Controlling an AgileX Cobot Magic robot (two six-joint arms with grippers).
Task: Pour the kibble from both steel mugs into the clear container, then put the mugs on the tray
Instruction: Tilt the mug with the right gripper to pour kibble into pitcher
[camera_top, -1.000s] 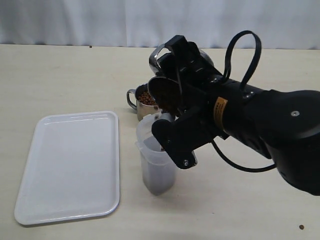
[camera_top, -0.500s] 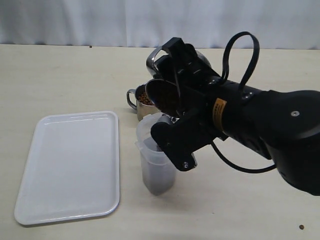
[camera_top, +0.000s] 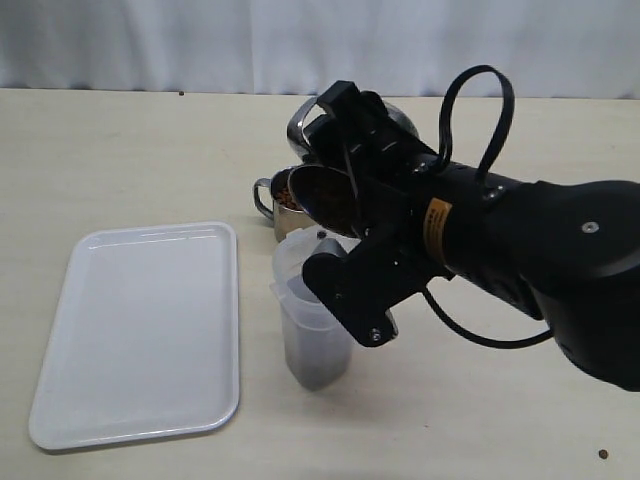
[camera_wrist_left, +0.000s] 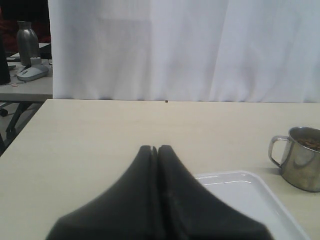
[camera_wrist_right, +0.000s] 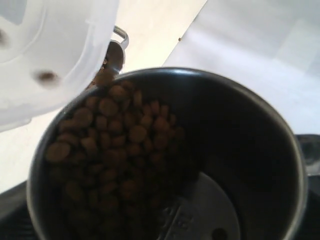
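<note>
My right gripper (camera_top: 350, 192) is shut on a steel mug (camera_top: 322, 196), holding it tipped on its side above the clear container (camera_top: 312, 325). In the right wrist view, kibble (camera_wrist_right: 112, 142) lies heaped against the mug's lower wall, and part of the mug's bottom (camera_wrist_right: 220, 210) is bare. The clear container's rim (camera_wrist_right: 55, 55) is just beyond the mug's lip, with a pellet (camera_wrist_right: 47, 76) showing inside. The other steel mug (camera_top: 276, 203), filled with kibble, stands on the table behind the container. The white tray (camera_top: 140, 330) lies empty to the left. My left gripper (camera_wrist_left: 156, 148) is shut on nothing, near the tray's corner (camera_wrist_left: 250, 192).
One stray pellet (camera_top: 603, 455) lies on the table at the front right. The standing mug (camera_wrist_left: 302, 160) is just past the tray's far end. A white curtain (camera_top: 200, 40) closes off the back of the table.
The right gripper has turned and shifted the mug slightly left, tipping it further over the container. The left gripper, tray and standing mug have not moved.
</note>
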